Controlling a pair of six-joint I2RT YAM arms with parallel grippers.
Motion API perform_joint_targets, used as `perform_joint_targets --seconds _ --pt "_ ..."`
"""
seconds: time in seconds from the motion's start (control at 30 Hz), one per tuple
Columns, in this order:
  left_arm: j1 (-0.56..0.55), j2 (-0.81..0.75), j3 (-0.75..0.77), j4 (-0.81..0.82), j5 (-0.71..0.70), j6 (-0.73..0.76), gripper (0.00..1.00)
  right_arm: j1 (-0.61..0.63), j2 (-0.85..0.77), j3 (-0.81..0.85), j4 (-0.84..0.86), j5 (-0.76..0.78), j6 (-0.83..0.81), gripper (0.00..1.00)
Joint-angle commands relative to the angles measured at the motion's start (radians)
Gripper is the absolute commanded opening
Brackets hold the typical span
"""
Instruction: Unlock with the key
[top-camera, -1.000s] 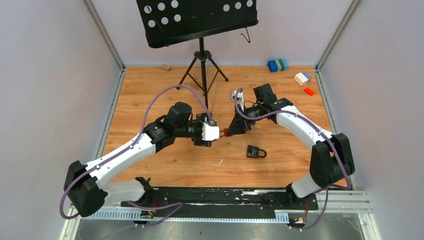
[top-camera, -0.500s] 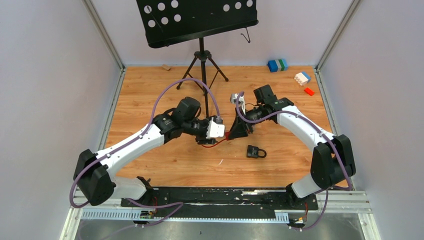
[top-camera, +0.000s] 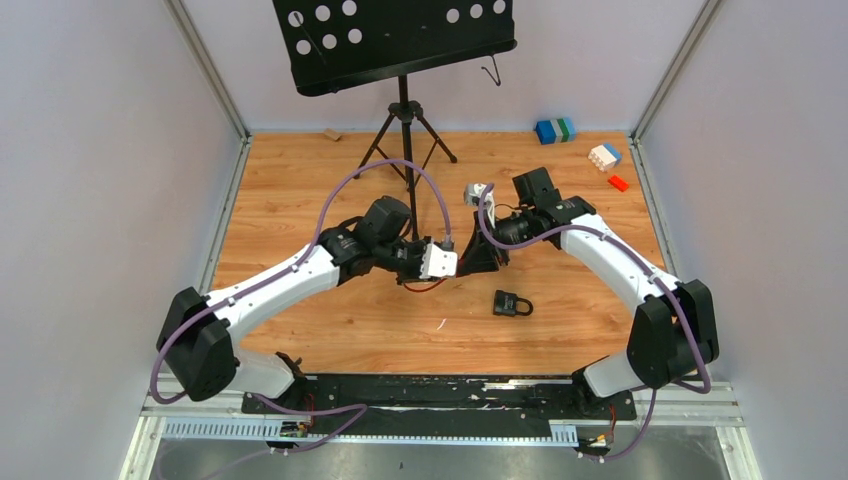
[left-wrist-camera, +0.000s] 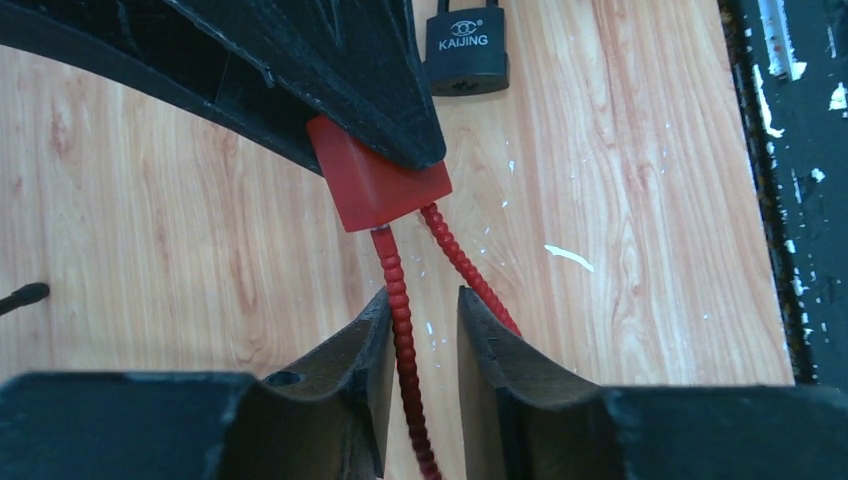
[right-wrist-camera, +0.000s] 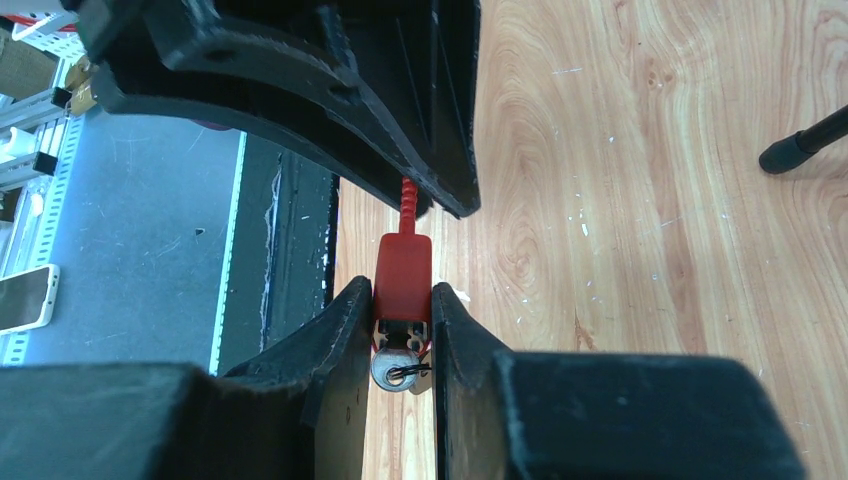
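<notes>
Pale grey walls (top-camera: 90, 150) box in the wooden tabletop (top-camera: 290, 190), a black music stand (top-camera: 400, 40) standing at its far edge, lighting even and soft

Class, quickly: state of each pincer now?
Left pincer: open, straddling a red cable strand, not clamped.
Right pincer: shut on the red lock body.

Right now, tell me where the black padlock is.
Top view: the black padlock lies on the table right of centre, on the near side of the right tool.
</notes>
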Motion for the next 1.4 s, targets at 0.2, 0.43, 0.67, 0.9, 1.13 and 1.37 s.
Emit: perform_joint_targets --seconds 0.2,0.43,0.67,0.9,1.13,1.37 --pt "-0.02 0.048 0.049 0.06 -0.042 0.014 0.3 -0.002 0.017 0.021 0.03 -0.043 -0.016 0.0" --pt "-0.022 0.025 0.046 0.09 -0.074 0.007 0.39 -0.001 0.038 0.025 0.011 -0.043 -0.032 0.0" --pt "-0.032 0.015 0.033 0.058 -0.074 0.031 0.25 -0.001 0.046 0.029 0.012 -0.044 -0.025 0.0" --pt "-0.065 0.024 0.012 0.065 -0.074 0.025 0.0 -0.003 0.045 0.002 0.134 -0.038 0.102 0.0" --pt "-0.09 0.035 -0.051 0.151 -0.09 0.018 0.0 -0.025 -0.005 -0.092 0.359 -0.118 0.284 0.0" --pt "-0.115 0.055 -0.073 0.175 -0.106 0.016 0.0 -0.035 -0.056 -0.154 0.491 -0.112 0.369 0.0"
